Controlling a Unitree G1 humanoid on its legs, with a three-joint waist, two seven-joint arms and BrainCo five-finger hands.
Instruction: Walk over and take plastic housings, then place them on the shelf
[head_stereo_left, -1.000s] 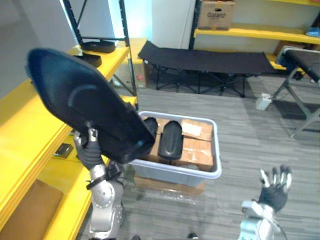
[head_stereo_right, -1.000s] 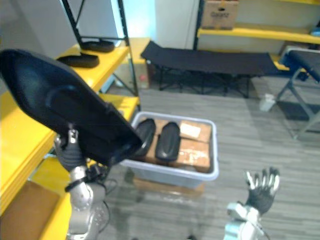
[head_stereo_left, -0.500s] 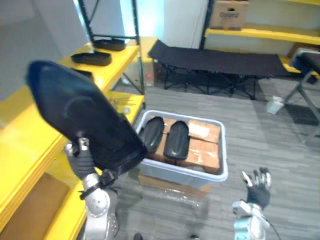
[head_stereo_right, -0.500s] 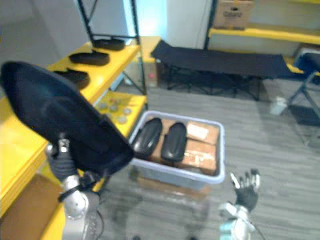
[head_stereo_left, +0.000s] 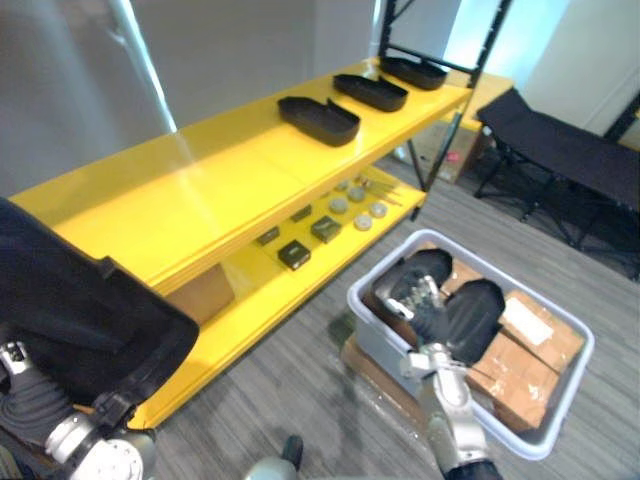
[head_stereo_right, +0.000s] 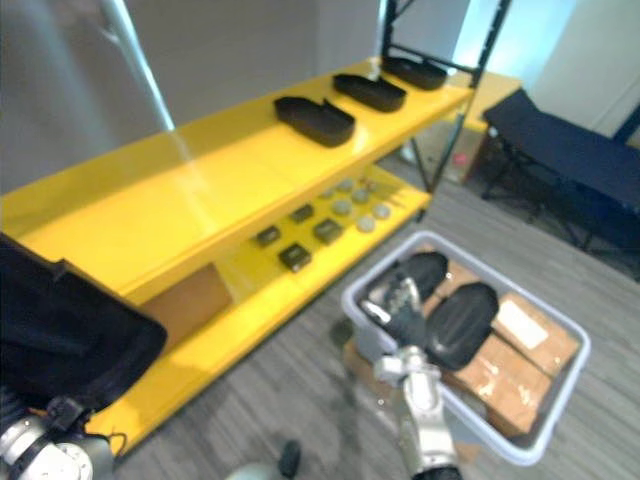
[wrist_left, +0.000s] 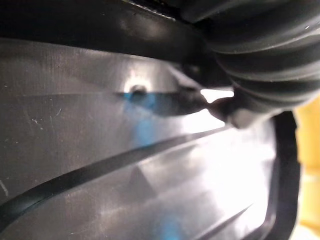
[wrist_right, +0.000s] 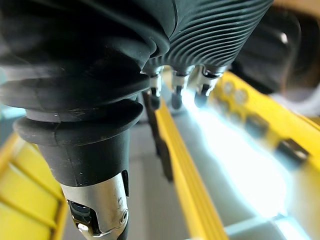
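A large black plastic housing (head_stereo_left: 70, 320) fills the lower left corner, held up from below by my left hand (head_stereo_left: 28, 402), whose fingers are curled on it. Its glossy inner face (wrist_left: 125, 165) lies right against my left hand in the left wrist view. On the yellow shelf's top board (head_stereo_left: 210, 190) lie three more black housings (head_stereo_left: 320, 118), one behind the other. My right hand (head_stereo_left: 415, 300) hangs open in front of a grey bin (head_stereo_left: 372, 345), its fingers (wrist_right: 175, 95) relaxed. Two more housings (head_stereo_left: 475, 315) lie in that bin.
The bin also holds cardboard boxes (head_stereo_left: 520, 355) and stands on a cardboard box on the grey floor right of the shelf. Small dark blocks (head_stereo_left: 295, 253) and round discs (head_stereo_left: 355, 200) lie on the lower shelf board. A black folding cot (head_stereo_left: 560, 150) stands at the far right.
The camera has swung left towards the yellow shelf, so the whole picture shifted. The held housing now shows lower, in the left corner. My right hand now shows in front of the bin.
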